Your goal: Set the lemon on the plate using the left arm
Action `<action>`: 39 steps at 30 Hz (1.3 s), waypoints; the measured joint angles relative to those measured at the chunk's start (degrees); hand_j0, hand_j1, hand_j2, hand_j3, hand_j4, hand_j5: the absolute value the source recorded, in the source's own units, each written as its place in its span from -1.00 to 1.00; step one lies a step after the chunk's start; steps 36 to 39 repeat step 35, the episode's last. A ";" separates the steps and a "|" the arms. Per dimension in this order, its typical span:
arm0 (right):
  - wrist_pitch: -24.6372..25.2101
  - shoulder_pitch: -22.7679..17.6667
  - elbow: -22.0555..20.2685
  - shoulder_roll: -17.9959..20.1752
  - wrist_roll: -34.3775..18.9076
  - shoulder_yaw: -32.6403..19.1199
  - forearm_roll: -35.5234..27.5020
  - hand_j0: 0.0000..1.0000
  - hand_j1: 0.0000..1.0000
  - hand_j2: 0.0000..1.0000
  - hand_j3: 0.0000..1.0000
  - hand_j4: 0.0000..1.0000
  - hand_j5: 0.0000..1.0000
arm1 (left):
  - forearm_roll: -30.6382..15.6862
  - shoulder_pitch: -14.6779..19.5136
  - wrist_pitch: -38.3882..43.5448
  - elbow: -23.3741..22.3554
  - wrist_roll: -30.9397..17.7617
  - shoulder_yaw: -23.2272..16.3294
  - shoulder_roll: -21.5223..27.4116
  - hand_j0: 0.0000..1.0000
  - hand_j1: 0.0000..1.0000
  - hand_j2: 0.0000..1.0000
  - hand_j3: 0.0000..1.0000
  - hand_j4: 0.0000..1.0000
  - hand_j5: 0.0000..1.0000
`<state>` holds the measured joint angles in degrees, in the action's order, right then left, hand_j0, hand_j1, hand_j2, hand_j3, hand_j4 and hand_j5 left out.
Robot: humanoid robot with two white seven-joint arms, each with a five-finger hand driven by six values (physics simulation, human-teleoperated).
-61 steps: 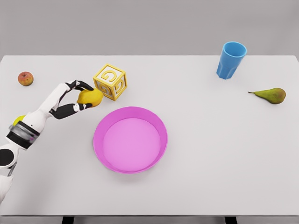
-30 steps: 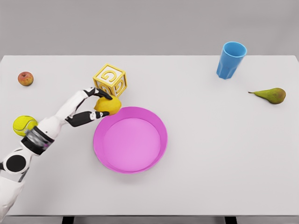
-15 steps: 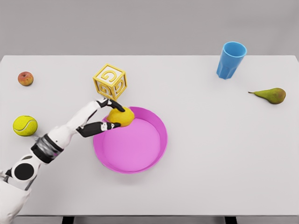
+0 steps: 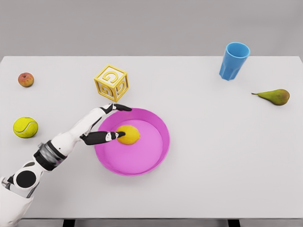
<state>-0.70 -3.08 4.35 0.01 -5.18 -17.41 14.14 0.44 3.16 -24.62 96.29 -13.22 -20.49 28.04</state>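
The yellow lemon (image 4: 129, 135) lies inside the pink plate (image 4: 166, 142), left of its middle. My left hand (image 4: 124, 121) reaches over the plate's left rim with its fingers spread apart. The thumb tip sits just at the lemon's left side, and the other fingers point along the plate's upper-left rim, away from the fruit. The white left arm comes in from the lower left corner. The right arm does not show.
A yellow letter block (image 4: 111, 82) stands just behind the plate's upper left. A tennis ball (image 4: 25, 127) and a small apple (image 4: 26, 79) lie at the far left. A blue cup (image 4: 234, 60) and a pear (image 4: 274, 96) are at the right.
The left hand carried the lemon from beside the block rightward over the plate's rim. Its fingers have now spread and the lemon rests in the plate.
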 measured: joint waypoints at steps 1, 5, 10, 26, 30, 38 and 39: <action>0.00 0.00 0.00 0.00 0.00 0.00 0.00 1.00 1.00 1.00 1.00 1.00 1.00 | -0.01 -0.35 -0.09 0.41 0.00 0.04 0.12 0.89 0.89 0.89 0.89 0.89 0.89; 0.00 0.00 -0.01 0.00 0.00 0.00 -0.01 1.00 1.00 1.00 1.00 1.00 1.00 | -0.13 -0.35 -4.03 1.52 -0.01 0.55 2.47 1.00 1.00 1.00 1.00 1.00 1.00; 0.00 0.00 0.00 0.00 0.00 0.00 0.00 1.00 1.00 1.00 1.00 1.00 1.00 | -0.39 0.53 -9.20 1.26 0.01 1.55 10.07 1.00 1.00 1.00 1.00 1.00 1.00; 0.00 0.00 0.01 0.00 0.00 0.00 0.00 1.00 1.00 1.00 1.00 1.00 1.00 | -0.20 2.11 -10.43 -0.81 0.00 8.33 20.82 1.00 1.00 1.00 1.00 1.00 1.00; 0.00 0.00 0.01 0.00 0.00 0.00 -0.01 1.00 1.00 1.00 1.00 1.00 1.00 | -0.10 2.11 -10.44 -0.83 0.00 8.54 20.91 1.00 1.00 1.00 1.00 1.00 1.00; 0.00 0.00 0.00 0.00 0.00 0.00 0.00 1.00 1.00 1.00 1.00 1.00 1.00 | -0.02 2.11 -10.44 -0.80 0.00 8.55 20.94 1.00 1.00 1.00 1.00 1.00 1.00; 0.00 0.00 0.00 0.00 0.00 0.00 0.00 1.00 1.00 1.00 1.00 1.00 1.00 | -0.02 2.11 -10.44 -0.80 0.00 8.55 20.94 1.00 1.00 1.00 1.00 1.00 1.00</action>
